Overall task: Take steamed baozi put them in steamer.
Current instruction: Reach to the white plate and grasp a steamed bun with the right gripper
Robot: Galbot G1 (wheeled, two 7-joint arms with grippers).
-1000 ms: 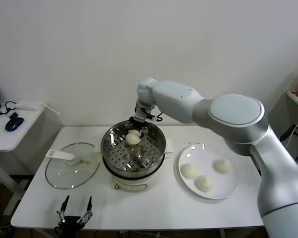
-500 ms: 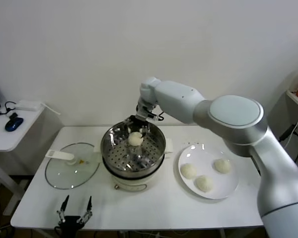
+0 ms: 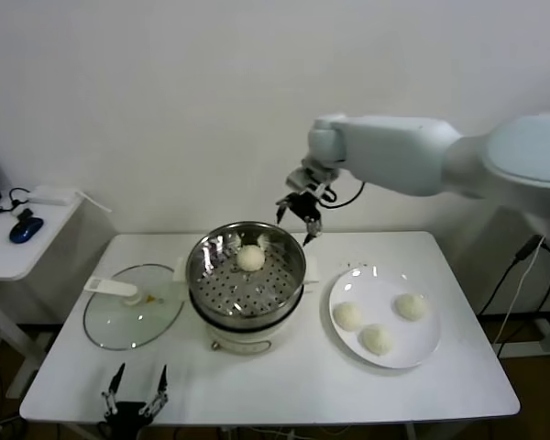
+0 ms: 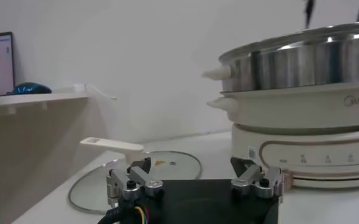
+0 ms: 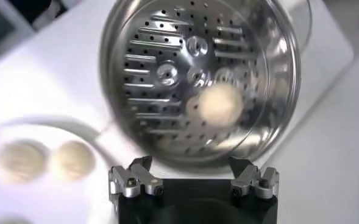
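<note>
My right jaws hang wide and empty in the air, above the far right rim of the steamer. Just below and to the left of them, one baozi in the steamer sits on the perforated tray, toward the far side, apart from my fingertips. From my right wrist I see it free on the holes, with nothing pinched between my fingers.

Farther out, to the right of my jaws and nearer my body, the white plate lies on the desk with three baozi on it, near one another but not stacked. I judge the step in hand is going over for the next bun. To do it well I should keep my jaws wide, clear the steamer's rim before dropping, come straight down over one bun so a finger falls on each side, and close softly, since the dough looks likely to dent. The one nearest the steamer seems the easiest first pick.

My left jaws wait low at the near edge of the desk, open and empty, with the glass lid lying just beyond them.
</note>
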